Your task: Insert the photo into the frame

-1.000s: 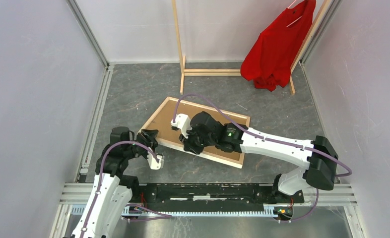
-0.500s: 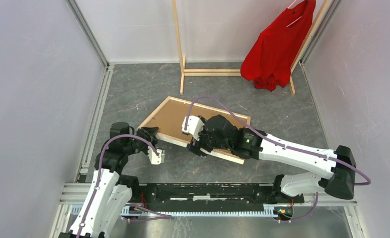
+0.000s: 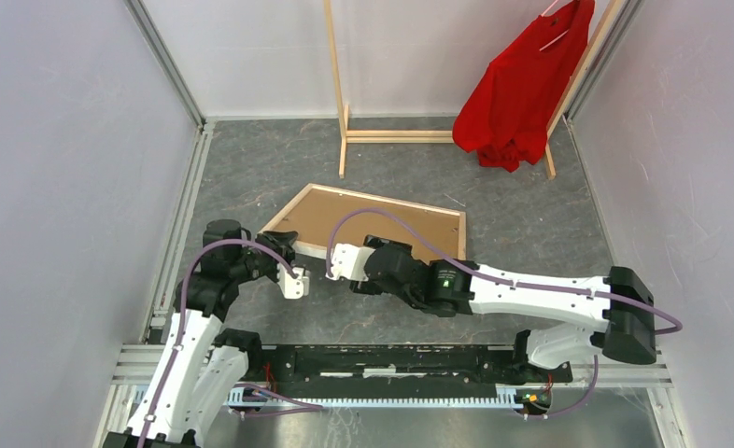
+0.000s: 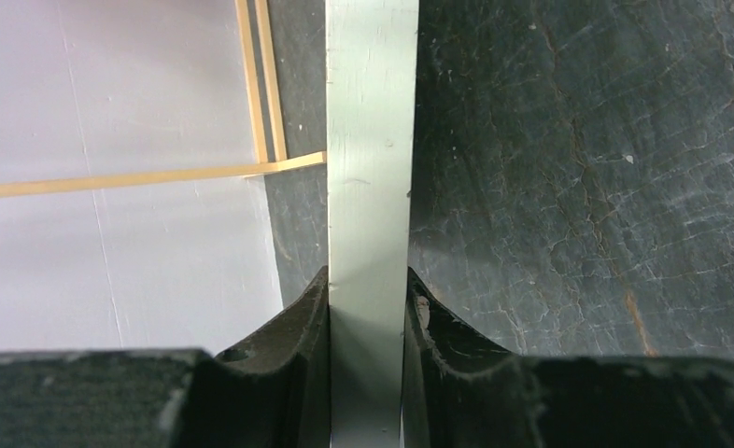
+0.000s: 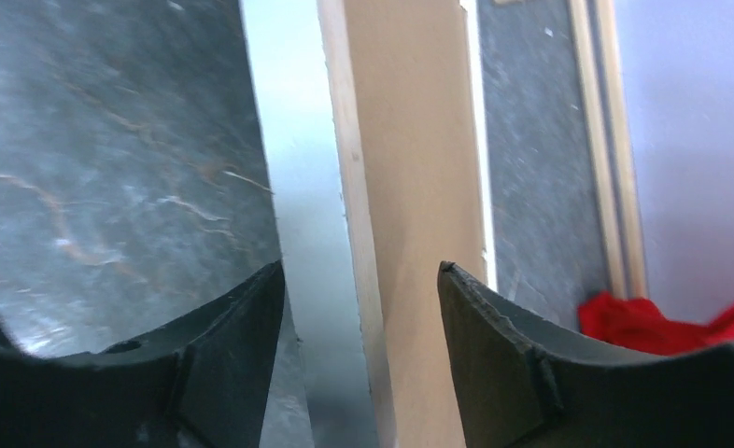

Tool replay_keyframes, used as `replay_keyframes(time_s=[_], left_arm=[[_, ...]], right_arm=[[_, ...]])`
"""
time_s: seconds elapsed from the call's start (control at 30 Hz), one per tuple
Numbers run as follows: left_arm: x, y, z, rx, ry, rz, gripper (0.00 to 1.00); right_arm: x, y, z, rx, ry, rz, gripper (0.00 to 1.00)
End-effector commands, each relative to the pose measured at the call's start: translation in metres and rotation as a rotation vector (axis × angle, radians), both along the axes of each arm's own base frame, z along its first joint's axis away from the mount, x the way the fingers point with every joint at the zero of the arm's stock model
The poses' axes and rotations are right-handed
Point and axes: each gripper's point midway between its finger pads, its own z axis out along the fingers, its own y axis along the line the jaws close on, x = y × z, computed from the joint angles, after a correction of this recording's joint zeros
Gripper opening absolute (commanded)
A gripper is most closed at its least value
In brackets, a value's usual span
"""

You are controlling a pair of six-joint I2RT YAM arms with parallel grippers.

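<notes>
Left fingers (image 4: pixel 293 341) pinching frame (image 4: pixel 373 187), right fingers (image 5: pixel 237 331) apart

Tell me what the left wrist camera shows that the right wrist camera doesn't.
Only the left wrist view: the left tool clamped tight on the frame, of which only white surface shows. Only the right wrist view: the right tool with its fingers apart astride the frame's edge, the frame's light wood side, and a bit of the red shirt. Both: the frame, the dark marbled floor, the pale wall and the clothes rack's wooden bars.
</notes>
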Motion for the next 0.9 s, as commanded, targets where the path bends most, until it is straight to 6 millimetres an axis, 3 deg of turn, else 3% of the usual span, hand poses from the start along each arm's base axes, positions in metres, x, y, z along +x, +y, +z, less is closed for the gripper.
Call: replay_keyframes(time_s=[0.0, 0.07, 0.13, 0.17, 0.2, 0.27, 0.33, 0.43, 0.5, 0.67, 0.77, 0.87], left_arm=[[0.002, -0.007, 0.037, -0.131, 0.007, 0.038, 0.07], [0.004, -0.007, 0.043, -0.161, 0.022, 0.057, 0.08], [0.005, -0.008, 0.050, -0.188, 0.033, 0.075, 0.17], [0.007, -0.008, 0.055, -0.216, 0.045, 0.095, 0.32], [0.009, -0.008, 0.060, -0.231, 0.047, 0.104, 0.38], [0.013, -0.009, 0.073, -0.281, 0.056, 0.134, 0.70], [0.016, -0.008, 0.089, -0.340, 0.065, 0.173, 0.77], [0.019, -0.004, 0.120, -0.408, 0.030, 0.219, 0.93], [0.023, 0.003, 0.149, -0.510, 0.003, 0.295, 0.96], [0.025, 0.005, 0.193, -0.671, 0.109, 0.394, 0.98], [0.027, 0.001, 0.206, -0.731, 0.191, 0.415, 0.98], [0.028, -0.003, 0.207, -0.743, 0.291, 0.440, 0.98]], right_arm=[[0.030, -0.015, 0.021, -0.013, -0.177, -0.160, 0.62], [0.033, -0.016, 0.033, 0.025, -0.208, -0.181, 0.51], [0.033, -0.012, 0.047, 0.075, -0.214, -0.178, 0.40], [0.033, -0.010, 0.057, 0.106, -0.215, -0.177, 0.33], [0.033, -0.009, 0.063, 0.125, -0.214, -0.175, 0.31], [0.031, -0.002, 0.083, 0.184, -0.207, -0.165, 0.24], [0.029, 0.003, 0.103, 0.236, -0.190, -0.162, 0.15], [0.024, 0.019, 0.132, 0.267, -0.120, -0.136, 0.11], [0.024, 0.027, 0.148, 0.274, -0.090, -0.130, 0.10], [0.031, 0.050, 0.176, 0.346, 0.089, -0.079, 0.11], [0.049, 0.051, 0.171, 0.422, 0.235, -0.081, 0.09], [0.071, 0.040, 0.147, 0.482, 0.367, -0.123, 0.06]])
